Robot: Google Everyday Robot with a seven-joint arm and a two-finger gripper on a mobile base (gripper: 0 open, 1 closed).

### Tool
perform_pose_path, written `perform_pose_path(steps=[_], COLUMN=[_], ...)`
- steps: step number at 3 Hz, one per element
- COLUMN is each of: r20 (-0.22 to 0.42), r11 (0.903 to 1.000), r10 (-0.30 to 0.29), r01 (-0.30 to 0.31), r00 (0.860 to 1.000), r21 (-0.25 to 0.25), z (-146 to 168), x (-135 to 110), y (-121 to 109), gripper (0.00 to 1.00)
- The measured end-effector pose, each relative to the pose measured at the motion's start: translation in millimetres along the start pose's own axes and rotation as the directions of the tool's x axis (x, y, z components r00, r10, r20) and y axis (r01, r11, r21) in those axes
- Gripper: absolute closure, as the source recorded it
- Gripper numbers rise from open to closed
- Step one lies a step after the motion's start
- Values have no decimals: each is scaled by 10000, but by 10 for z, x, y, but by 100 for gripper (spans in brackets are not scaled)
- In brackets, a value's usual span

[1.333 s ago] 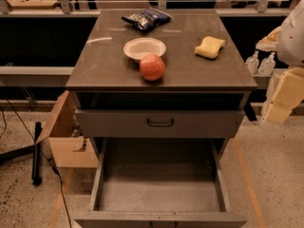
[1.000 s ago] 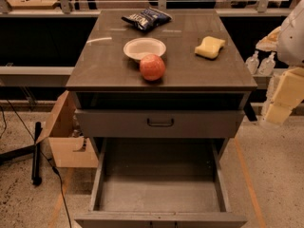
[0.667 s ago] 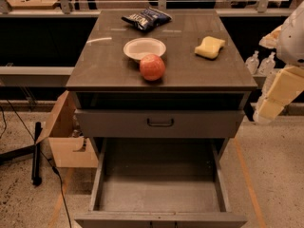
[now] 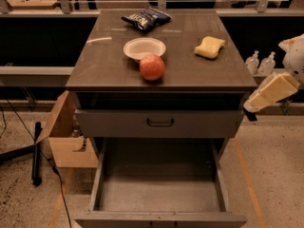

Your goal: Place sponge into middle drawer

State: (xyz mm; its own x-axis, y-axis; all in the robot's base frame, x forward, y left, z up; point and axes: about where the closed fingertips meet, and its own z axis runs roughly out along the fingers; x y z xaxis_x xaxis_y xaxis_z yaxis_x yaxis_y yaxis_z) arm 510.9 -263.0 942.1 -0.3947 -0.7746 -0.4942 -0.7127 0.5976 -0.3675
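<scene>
The sponge [image 4: 209, 47], a pale yellow foam block with wavy sides, lies on the right rear part of the cabinet top [image 4: 109, 72]. My gripper [image 4: 252, 105] hangs to the right of the cabinet, beside its front right corner and above the level of the top. It is tilted, with its tip pointing down and left, and it is well apart from the sponge and holds nothing. The drawer with a handle [image 4: 160, 122] is shut. The drawer below it [image 4: 159, 194] is pulled out and empty.
On the cabinet top there are a red apple [image 4: 152, 67], a white bowl [image 4: 144, 48] and a dark chip bag [image 4: 146, 18]. A cardboard box [image 4: 66, 137] stands on the floor at the left. Two bottles [image 4: 260, 62] stand behind at the right.
My gripper has swung from hanging nearly upright to a tilt, its tip moving left toward the cabinet's front right corner. The things on top have not moved.
</scene>
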Motion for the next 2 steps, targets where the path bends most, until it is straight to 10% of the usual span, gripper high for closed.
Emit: perform_pose_path(steps=[2], r20=[2158], r11=[9769], r10=[1652], r01=[-1897], r00=[9624], r21=[980], z=[510], x=[5], y=[-263], gripper=[0])
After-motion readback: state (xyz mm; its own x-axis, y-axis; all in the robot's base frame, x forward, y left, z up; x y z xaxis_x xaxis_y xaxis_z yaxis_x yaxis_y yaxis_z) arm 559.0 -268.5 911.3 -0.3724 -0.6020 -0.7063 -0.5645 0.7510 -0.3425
